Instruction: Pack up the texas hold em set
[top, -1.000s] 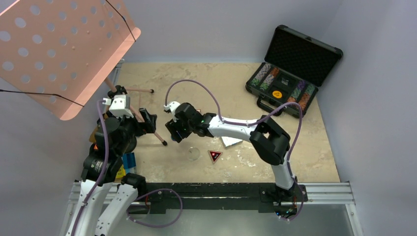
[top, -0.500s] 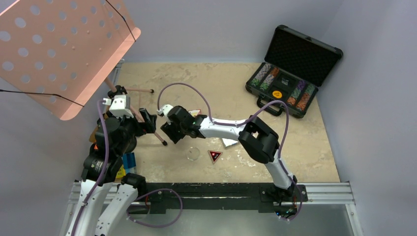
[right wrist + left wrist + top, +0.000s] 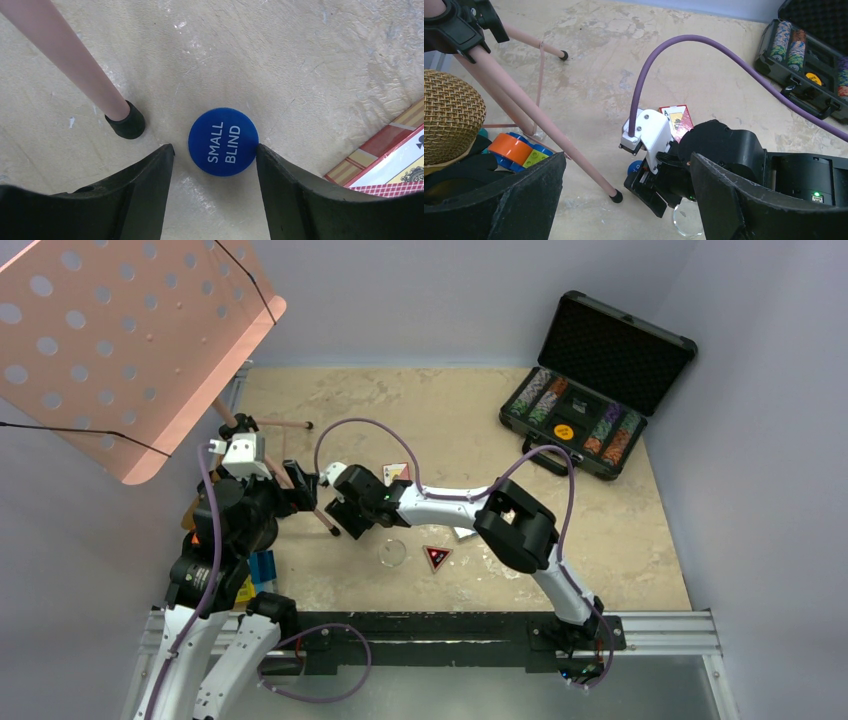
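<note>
Pick-up of the blue small-blind button (image 3: 223, 141) is in hand: the right gripper (image 3: 214, 152), fingers half-spread and empty, straddles it beside the stand foot (image 3: 125, 120), so the next move likely calls for lowering, pinching, then carrying to the open briefcase (image 3: 612, 352)

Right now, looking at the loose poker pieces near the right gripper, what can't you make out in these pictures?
- Blue button: top view, hidden beneath the right gripper.
- Red card deck: right wrist view, cut off by the right edge.
- Clear button: left wrist view, partly hidden by both grippers.
- Second card deck: top view, mostly covered by the right arm.
</note>
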Motion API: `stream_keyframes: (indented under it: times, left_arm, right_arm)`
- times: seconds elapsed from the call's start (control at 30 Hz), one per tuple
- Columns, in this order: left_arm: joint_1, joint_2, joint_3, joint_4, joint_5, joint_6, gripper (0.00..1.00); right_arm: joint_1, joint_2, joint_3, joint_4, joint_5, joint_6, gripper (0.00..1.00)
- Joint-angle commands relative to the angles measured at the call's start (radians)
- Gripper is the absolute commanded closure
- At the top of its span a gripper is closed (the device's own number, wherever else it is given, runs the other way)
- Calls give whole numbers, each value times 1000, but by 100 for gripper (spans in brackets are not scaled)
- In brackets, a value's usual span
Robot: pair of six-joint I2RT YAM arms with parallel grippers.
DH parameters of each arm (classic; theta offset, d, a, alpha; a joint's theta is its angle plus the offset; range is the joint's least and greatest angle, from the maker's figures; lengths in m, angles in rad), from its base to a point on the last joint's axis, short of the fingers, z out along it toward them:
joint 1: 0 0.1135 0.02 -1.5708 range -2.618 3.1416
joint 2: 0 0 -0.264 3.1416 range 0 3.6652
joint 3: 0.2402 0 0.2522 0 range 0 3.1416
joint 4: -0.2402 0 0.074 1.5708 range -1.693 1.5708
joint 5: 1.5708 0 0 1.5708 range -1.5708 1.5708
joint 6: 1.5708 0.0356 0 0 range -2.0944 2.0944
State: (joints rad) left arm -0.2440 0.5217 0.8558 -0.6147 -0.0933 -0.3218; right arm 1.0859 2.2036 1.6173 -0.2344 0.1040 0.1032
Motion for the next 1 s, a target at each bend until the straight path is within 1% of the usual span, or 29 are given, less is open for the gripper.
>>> stream_keyframes:
  times: [0.0, 0.47, 0.67, 0.83, 0.97]
  left_arm:
    - [6, 3, 1, 39, -6, 7, 2]
    - [6, 0, 1, 38, -8, 7, 3]
    - [6, -3, 0, 37, -8, 7, 3]
    - [6, -6, 1, 37, -8, 6, 3]
    - [6, -8, 1, 36, -10, 6, 3]
  right_arm:
    - [4, 13, 46, -35, 55, -9, 36]
    - [4, 59, 90, -89, 70, 3, 36]
    - [3, 70, 97, -117, 55, 4, 39]
    - [3, 74, 89, -147, 48, 17, 36]
    - [-1, 80, 86, -161, 28, 35, 35]
